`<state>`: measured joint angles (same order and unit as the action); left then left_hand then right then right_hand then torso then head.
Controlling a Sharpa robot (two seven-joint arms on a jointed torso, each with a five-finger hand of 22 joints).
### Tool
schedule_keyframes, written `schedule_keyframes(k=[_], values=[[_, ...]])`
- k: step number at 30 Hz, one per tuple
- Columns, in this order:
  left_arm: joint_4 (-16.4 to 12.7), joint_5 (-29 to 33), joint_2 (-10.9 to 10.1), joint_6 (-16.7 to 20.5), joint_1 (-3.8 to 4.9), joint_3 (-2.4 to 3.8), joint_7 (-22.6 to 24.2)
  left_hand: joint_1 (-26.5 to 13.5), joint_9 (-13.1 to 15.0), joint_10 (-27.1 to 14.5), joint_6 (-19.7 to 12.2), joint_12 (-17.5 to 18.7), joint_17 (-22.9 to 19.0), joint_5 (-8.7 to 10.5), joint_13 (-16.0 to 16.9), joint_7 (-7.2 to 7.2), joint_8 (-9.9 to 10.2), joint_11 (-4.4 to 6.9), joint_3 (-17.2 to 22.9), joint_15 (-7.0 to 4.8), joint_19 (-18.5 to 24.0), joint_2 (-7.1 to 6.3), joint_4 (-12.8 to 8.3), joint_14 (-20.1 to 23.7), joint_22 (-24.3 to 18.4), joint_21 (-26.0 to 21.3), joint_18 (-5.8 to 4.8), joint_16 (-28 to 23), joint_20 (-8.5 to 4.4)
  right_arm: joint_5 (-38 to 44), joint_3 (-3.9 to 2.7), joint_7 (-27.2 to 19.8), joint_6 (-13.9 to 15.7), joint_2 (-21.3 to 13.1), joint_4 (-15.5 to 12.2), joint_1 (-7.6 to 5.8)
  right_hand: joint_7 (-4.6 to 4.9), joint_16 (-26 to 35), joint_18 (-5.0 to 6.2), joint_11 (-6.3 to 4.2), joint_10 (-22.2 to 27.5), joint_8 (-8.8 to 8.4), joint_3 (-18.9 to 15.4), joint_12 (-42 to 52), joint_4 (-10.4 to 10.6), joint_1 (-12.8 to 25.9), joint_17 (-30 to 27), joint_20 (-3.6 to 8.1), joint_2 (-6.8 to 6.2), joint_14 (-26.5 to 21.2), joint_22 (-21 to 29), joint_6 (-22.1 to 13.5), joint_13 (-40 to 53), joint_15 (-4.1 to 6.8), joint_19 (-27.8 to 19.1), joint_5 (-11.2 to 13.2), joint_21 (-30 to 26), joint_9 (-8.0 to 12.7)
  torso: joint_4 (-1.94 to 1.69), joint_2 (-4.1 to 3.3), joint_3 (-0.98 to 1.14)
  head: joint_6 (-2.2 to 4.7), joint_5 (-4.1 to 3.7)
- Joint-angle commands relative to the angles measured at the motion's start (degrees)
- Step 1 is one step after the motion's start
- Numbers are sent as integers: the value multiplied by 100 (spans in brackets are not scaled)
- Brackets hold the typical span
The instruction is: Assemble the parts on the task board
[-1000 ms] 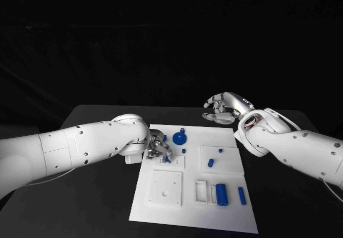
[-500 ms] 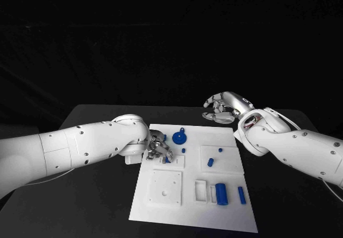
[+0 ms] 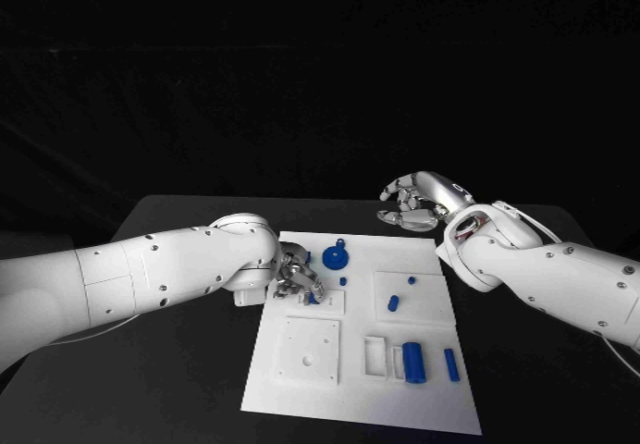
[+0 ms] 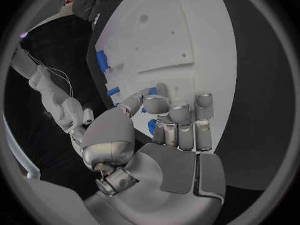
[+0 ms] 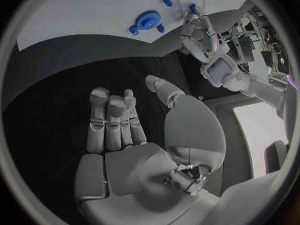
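Note:
The white task board (image 3: 400, 398) lies in the middle of the black table. My left hand (image 3: 296, 277) rests over the board's upper left, fingers curled in. It pinches a small blue part (image 3: 310, 296) at a small white block. In the left wrist view the blue part (image 4: 151, 127) shows between the curled fingers (image 4: 180, 116) and the board (image 4: 169, 40). A blue gear (image 3: 335, 257) stands just right of that hand. My right hand (image 3: 420, 202) hangs over the table behind the board with fingers curled in on nothing.
Loose on the board lie small blue pegs (image 3: 343, 280) (image 3: 394, 302), a blue cylinder (image 3: 413, 362) and a blue bar (image 3: 451, 364). A white square plate (image 3: 310, 351) sits at the lower left. The right wrist view shows the gear (image 5: 147, 20) and my left hand (image 5: 199, 32).
The left hand's fingers have held still at the small block. The right arm has not moved.

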<state>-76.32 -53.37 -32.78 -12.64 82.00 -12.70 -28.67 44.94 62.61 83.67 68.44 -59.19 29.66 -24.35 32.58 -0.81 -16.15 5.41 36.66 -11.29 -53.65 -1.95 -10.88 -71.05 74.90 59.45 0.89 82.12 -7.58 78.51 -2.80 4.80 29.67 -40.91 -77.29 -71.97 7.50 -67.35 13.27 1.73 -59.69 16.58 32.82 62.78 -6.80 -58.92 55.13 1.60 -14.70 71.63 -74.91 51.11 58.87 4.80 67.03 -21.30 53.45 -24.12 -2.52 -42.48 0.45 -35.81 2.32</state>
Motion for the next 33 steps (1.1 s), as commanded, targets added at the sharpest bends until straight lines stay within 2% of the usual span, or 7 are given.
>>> schedule_keyframes(k=[1,9,20,26,30,32,33], values=[[28,-132,28,-78,8,-26,-3,226,-11,-352,364,-32,5,1,6,200,3,194,413,-111,-2,308,-396,75,45,1,97,33,-800,51,-2,-17,-59,3,-14,-2,42,-34,173,-32,-10,28,-17,20,4,-22,-7,30,50,21,-100,-13,-7,7,-2,-20,-16,-7,3,-5,-1,-9,-3],[74,-257,76,-56,-4,-76,21,169,17,-357,392,-47,-6,272,17,196,46,187,378,-121,-5,258,-280,87,36,-7,99,36,-802,52,-2,-18,-60,1,-18,-2,42,-34,173,-32,-9,28,-18,21,3,-22,-7,30,48,21,-100,-14,-9,7,-2,-20,-16,-7,6,-5,-1,-17,-13],[77,-258,79,-77,-7,-81,44,110,28,-356,428,-58,-11,378,25,198,78,187,351,-121,-9,214,-138,84,32,-10,99,46,-802,52,-2,-17,-64,-1,-20,-2,42,-34,173,-32,-8,27,-19,22,3,-22,-8,30,48,21,-101,-14,-12,7,-2,-21,-17,-7,1,-2,5,-25,-29],[67,-255,80,-82,-7,-82,49,91,39,-360,454,-67,-16,606,33,202,109,191,336,-123,-5,145,-42,84,33,-10,106,54,-807,52,-2,-15,-62,-9,-21,-2,42,-33,173,-32,-8,27,-19,23,3,-21,-8,30,47,20,-101,-15,-14,7,-2,-21,-17,-7,1,0,5,-28,-31],[66,-255,79,-58,-7,-83,49,66,57,-363,474,-70,-25,1042,36,206,148,193,312,-126,-4,-5,111,86,32,-12,115,58,-811,52,-2,-18,-61,-8,-25,-2,42,-33,173,-32,-8,27,-20,23,3,-20,-8,30,46,20,-100,-15,-14,7,-3,-21,-18,-7,0,-2,5,-25,-32],[68,-255,76,-52,-7,-83,50,44,70,-366,482,-70,-30,1479,36,210,169,193,288,-128,-3,-117,222,87,28,-17,121,61,-813,52,-2,-18,-60,-10,-25,-2,42,-33,173,-32,-7,27,-21,23,3,-20,-9,30,45,20,-100,-16,-15,7,-3,-21,-18,-7,1,-2,6,-22,-32],[69,-255,73,-38,-7,-83,54,38,74,-366,486,-70,-32,1578,36,209,177,196,284,-130,-1,-151,262,88,27,-19,123,62,-813,52,-2,-18,-60,-11,-23,-2,42,-33,173,-32,-7,27,-21,23,3,-20,-9,30,45,20,-100,-16,-15,7,-3,-21,-18,-7,1,-2,6,-22,-32]])
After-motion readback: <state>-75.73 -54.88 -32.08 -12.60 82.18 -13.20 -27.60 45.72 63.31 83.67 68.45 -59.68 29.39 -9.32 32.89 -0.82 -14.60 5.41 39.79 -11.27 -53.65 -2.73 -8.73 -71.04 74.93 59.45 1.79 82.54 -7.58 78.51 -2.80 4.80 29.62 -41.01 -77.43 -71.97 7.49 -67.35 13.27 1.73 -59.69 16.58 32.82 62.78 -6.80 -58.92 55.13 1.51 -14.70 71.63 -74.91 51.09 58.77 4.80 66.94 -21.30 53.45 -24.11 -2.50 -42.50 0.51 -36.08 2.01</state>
